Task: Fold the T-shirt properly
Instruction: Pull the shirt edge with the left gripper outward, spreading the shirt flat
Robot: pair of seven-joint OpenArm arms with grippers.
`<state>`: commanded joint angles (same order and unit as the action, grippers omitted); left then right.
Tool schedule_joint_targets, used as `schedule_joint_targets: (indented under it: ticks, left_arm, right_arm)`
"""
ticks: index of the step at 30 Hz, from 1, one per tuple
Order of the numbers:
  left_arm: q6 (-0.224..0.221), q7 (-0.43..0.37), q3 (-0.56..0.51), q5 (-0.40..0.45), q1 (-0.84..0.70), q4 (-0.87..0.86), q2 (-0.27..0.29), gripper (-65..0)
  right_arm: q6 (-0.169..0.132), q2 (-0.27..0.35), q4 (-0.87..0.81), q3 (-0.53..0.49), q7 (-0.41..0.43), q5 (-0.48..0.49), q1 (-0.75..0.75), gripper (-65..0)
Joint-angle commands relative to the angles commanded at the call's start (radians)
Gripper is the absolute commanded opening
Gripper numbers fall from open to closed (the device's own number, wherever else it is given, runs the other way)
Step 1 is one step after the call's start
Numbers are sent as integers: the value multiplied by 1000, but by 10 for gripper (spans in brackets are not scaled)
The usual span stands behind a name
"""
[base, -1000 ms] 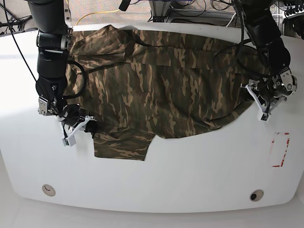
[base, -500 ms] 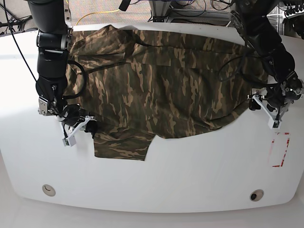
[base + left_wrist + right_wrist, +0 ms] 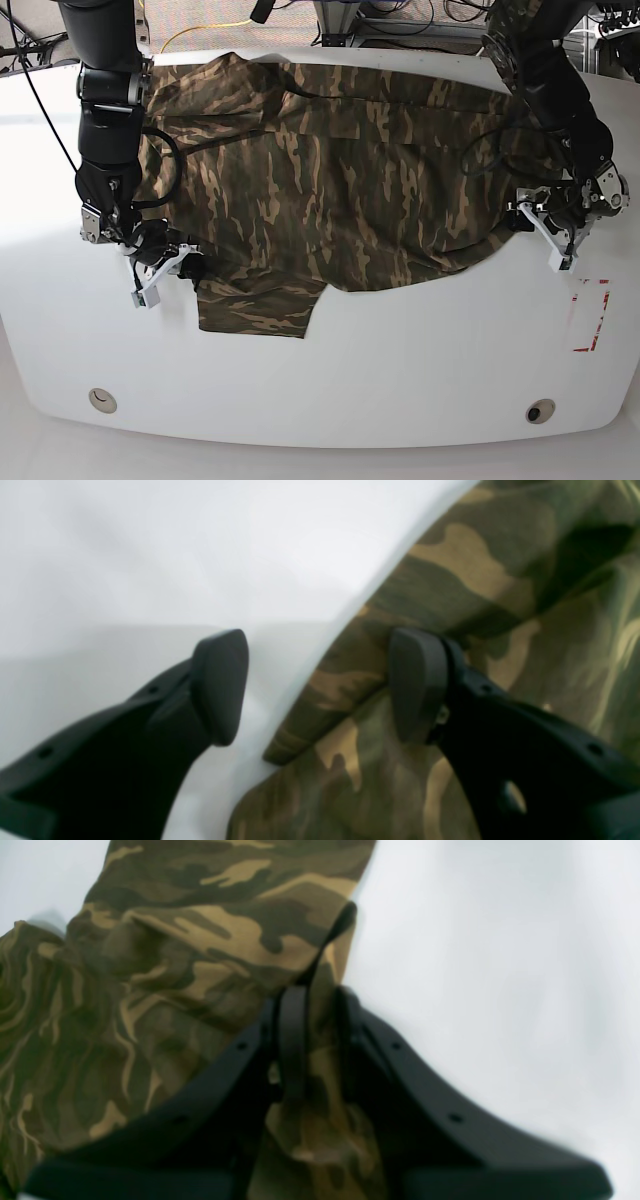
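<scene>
— So what could go wrong from here?

— Mostly an uneven lift. The right gripper [image 3: 312,1005] is clenched on a fold of the T-shirt [image 3: 340,170] at the shirt's near-left corner, while the left gripper [image 3: 320,685] has its jaws spread wide, one finger over bare table [image 3: 400,380] and the other on the cloth at the right edge. If the left jaws close too shallow, they likely catch only the top layer, or nothing, and the fold goes crooked.

— And where does the shirt lie?

— Spread across the far half of the white table, its long axis running left to right. One sleeve pokes toward the near edge, left of centre. Which end holds the neckband, the views do not clearly show.

— Anything else?

— Bunched cloth near the right side could drag.
</scene>
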<state>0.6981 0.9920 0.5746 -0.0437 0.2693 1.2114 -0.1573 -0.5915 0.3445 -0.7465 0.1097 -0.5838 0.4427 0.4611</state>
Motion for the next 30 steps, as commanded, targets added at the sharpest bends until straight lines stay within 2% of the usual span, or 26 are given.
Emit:
schedule_joint_targets:
  ticks: [3,5,6,14,23,26,30]
  left_arm:
    - [0,-14,-3,0,-5,-5,0,-525]
    - [0,-35,-3,5,-5,-8,0,-617]
    - [0,-48,-3,6,-3,-9,-2,-635]
    - [0,-57,-15,6,21,2,-11,-643]
    - [0,-58,-123,5,115,40,-92,-646]
    - [0,-60,-143,5,155,15,-98,-646]
    - [0,-101,-181,6,187,0,-118,-646]
  right_arm:
    - [0,0,0,0,0,0,0,-552]
    - [0,0,0,0,0,0,0,-553]
    - [0,0,0,0,0,0,0,-553]
    - [0,0,0,2,0,0,0,-553]
    - [0,0,0,2,0,0,-2,-553]
    - [-2,0,0,2,0,0,-9,-553]
    - [-2,0,-20,2,0,0,-20,-553]
